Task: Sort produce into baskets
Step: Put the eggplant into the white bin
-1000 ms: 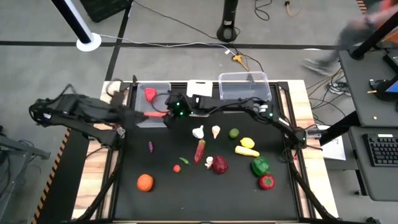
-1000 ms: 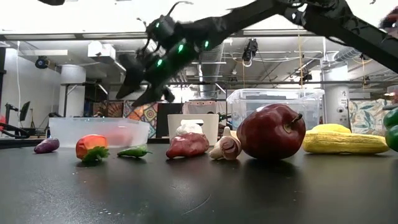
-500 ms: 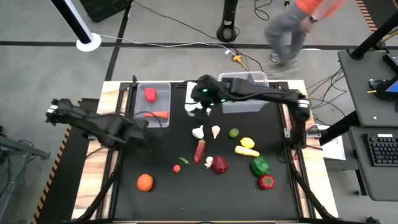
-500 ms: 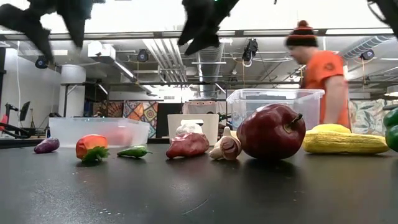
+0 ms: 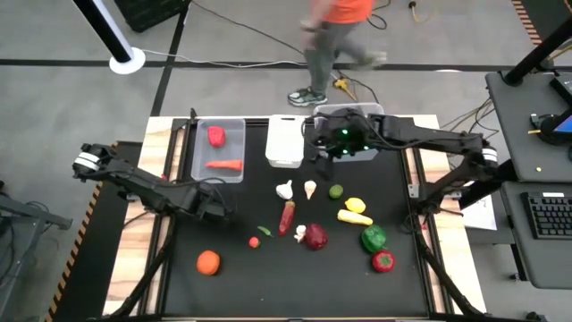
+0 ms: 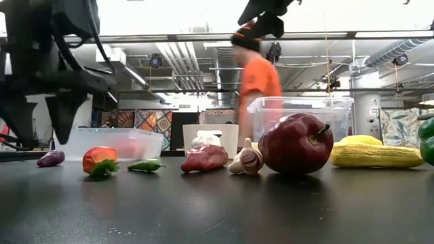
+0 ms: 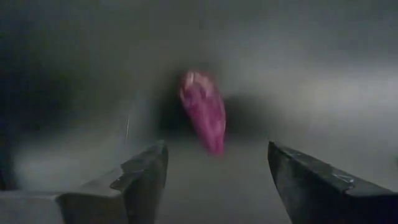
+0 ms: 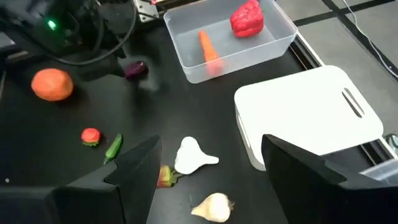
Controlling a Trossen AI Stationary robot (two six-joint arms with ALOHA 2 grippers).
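My left gripper (image 5: 217, 211) is open and hovers just above a small purple vegetable (image 7: 204, 112), which lies on the black table and also shows in the low view (image 6: 51, 158); the fingers stand on either side of it without touching. My right gripper (image 5: 323, 148) is open and empty, high over the near edge of the right clear tub (image 5: 353, 125). The left clear tub (image 5: 219, 148) holds a red pepper (image 5: 215, 135) and a carrot (image 5: 223, 165). The white tub (image 5: 284, 141) stands between the two clear tubs.
Loose produce lies mid-table: garlic (image 5: 284, 189), lime (image 5: 336, 190), lemon (image 5: 356, 205), a long red vegetable (image 5: 287, 216), green chili (image 5: 264, 230), orange (image 5: 208, 261), a dark red fruit (image 5: 315, 236), green pepper (image 5: 374, 238), red pepper (image 5: 382, 261). A person in orange (image 5: 335, 27) walks behind the table.
My left gripper has gone toward the near edge and down over the purple vegetable. My right gripper has swung from beside the left tub toward the table's right, past the white tub.
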